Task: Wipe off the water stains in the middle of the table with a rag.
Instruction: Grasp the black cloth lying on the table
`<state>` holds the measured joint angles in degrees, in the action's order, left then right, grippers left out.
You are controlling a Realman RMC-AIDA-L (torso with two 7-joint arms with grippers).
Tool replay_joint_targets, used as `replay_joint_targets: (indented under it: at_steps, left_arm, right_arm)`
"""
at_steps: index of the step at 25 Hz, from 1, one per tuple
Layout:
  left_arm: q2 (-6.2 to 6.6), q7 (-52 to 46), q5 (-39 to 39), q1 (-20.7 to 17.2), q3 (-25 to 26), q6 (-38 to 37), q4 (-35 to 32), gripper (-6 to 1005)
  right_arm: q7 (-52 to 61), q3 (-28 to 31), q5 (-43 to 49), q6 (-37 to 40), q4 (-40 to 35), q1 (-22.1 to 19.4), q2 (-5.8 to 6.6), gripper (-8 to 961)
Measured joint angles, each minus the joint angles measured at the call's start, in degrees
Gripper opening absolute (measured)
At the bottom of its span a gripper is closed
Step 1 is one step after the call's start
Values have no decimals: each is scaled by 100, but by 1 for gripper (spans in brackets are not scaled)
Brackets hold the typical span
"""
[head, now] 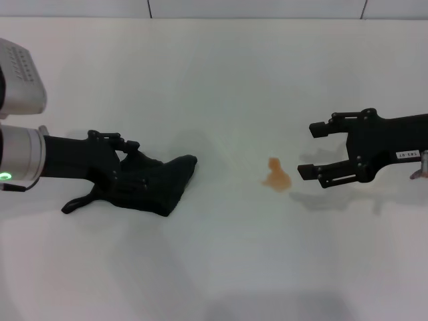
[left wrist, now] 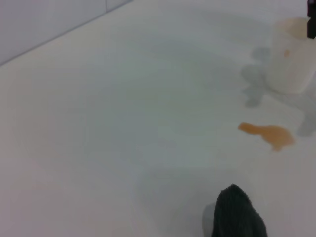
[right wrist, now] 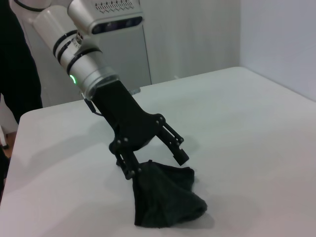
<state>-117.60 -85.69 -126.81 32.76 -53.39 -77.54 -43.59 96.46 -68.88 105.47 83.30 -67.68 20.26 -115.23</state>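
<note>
Head view. The left gripper (head: 130,160) sits low over the rag (head: 150,184), a matte black cloth lying crumpled on the white, faintly glossy table (head: 214,80), well to the left of centre. The water stains (head: 275,176), a small translucent orange-tan blotch of irregular outline, lie untouched near the middle, apart from the cloth, so wiping appears not yet begun. The right gripper (head: 314,150) hovers just beside the blotch with its jaws spread wide and holding nothing.

Left wrist view. A dark corner of the rag (left wrist: 237,212) shows at the frame edge; the stain (left wrist: 266,133) lies beyond it on bare table, near a cream paper cup (left wrist: 291,54) of smooth, tapered form.

Right wrist view. The left gripper (right wrist: 158,158) has one finger pressed into the cloth's soft folds and the other raised clear, jaws parted; the rag (right wrist: 165,200) is bunched into a loose cone, seemingly not yet firmly gripped.
</note>
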Motion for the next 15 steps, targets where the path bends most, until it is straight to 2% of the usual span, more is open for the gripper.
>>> replay_joint_targets:
  at_steps: [8, 15]
  left_arm:
    - [-102, 38, -135, 83, -163, 229, 118, 861]
    - [-124, 1, -160, 149, -285, 276, 221, 859]
  right_arm:
    - [91, -16, -9, 10, -34, 8, 0, 842]
    - [94, -21, -10, 0, -39, 27, 0, 842]
